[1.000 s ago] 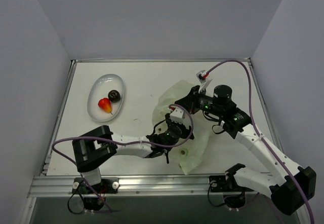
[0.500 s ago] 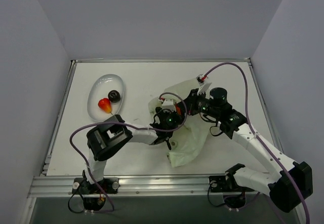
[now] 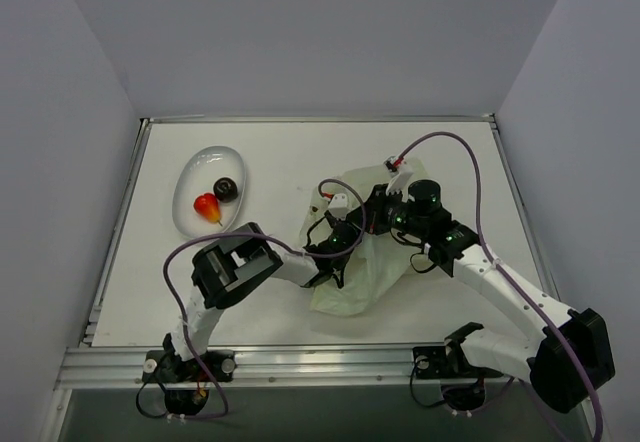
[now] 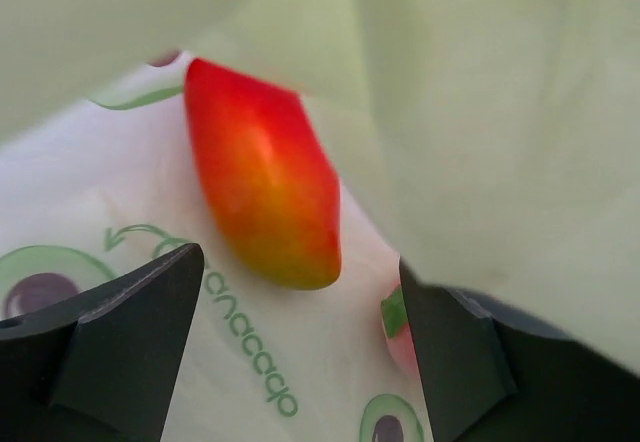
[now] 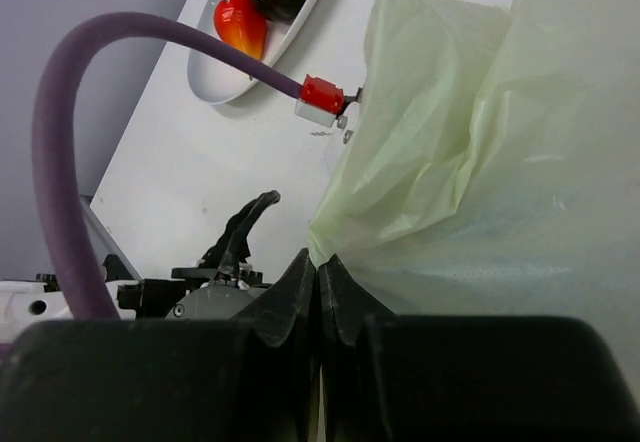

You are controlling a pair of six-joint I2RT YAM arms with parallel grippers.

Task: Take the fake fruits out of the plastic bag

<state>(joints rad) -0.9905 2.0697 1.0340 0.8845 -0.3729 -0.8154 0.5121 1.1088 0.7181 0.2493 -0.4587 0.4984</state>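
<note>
The pale green plastic bag (image 3: pixel 365 272) lies crumpled at the table's centre. My left gripper (image 3: pixel 345 234) reaches inside it with jaws open. In the left wrist view an elongated red-orange fake fruit (image 4: pixel 262 174) lies on the bag's printed inner surface just ahead of my gripper (image 4: pixel 300 362), untouched. A small pink-red piece with a green tip (image 4: pixel 398 330) shows beside my right finger (image 4: pixel 455 362). My right gripper (image 5: pixel 319 270) is shut on the edge of the bag (image 5: pixel 480 162) and holds it up; it also shows in the top view (image 3: pixel 378 207).
A white oval dish (image 3: pixel 195 224) stands at the back left with a red fruit (image 3: pixel 207 206) and a dark round fruit (image 3: pixel 226 189) in it; it also shows in the right wrist view (image 5: pixel 225 77). A purple cable (image 5: pixel 60 162) loops across that view.
My left arm has pushed forward and down, deeper into the bag. My right gripper has shifted slightly left and nearer with the bag edge, and the bag has bunched up smaller.
</note>
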